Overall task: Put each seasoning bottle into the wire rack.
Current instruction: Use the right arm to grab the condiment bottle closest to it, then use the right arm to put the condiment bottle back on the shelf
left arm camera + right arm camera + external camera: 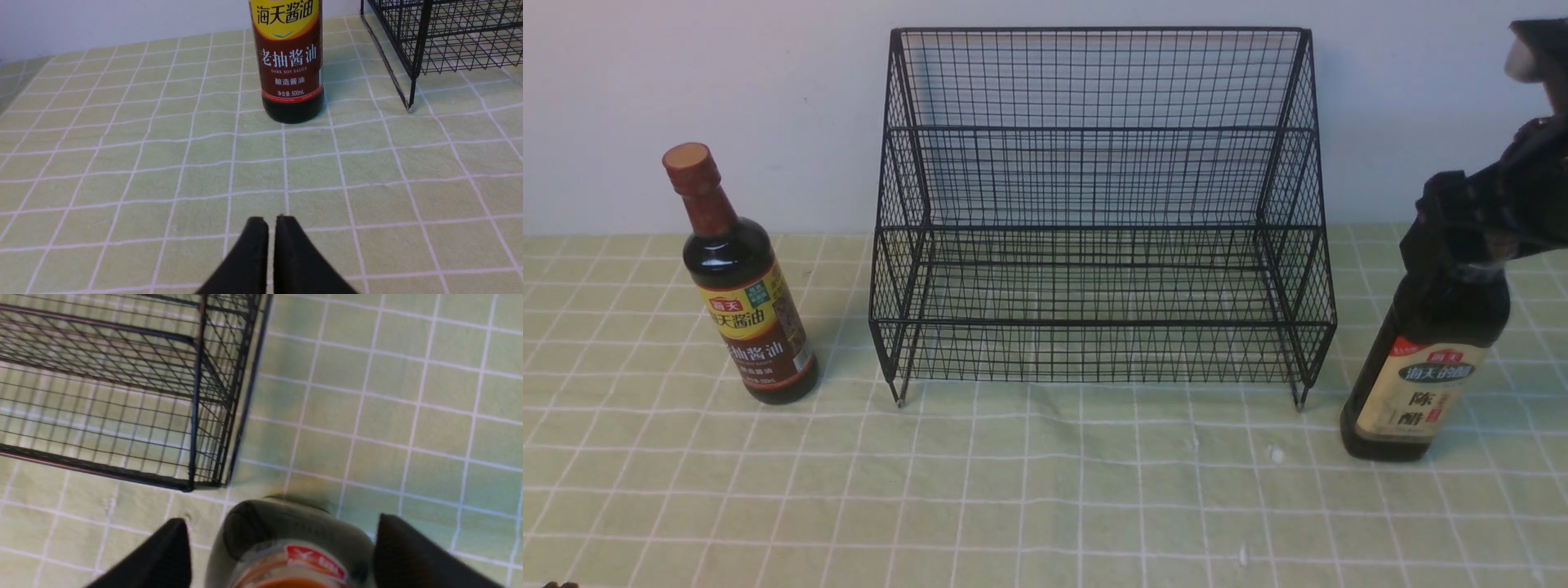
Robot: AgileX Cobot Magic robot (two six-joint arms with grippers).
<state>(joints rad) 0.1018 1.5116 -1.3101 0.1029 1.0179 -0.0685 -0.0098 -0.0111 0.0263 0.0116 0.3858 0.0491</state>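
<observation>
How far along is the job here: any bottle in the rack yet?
Nothing done: the wire rack is empty. In hand: the right gripper stands open astride the cream-label bottle, upright on the cloth beside the rack, not gripped. Left: racking that bottle, then the soy sauce bottle, which the shut left gripper has not reached.

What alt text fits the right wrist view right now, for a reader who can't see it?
Seen from above, the right pincer stands open, one black finger on each side of the broad dark bottle, with a gap showing at one finger. A corner of the black wire rack stands nearby on the green checked tablecloth, apart from the bottle.
</observation>
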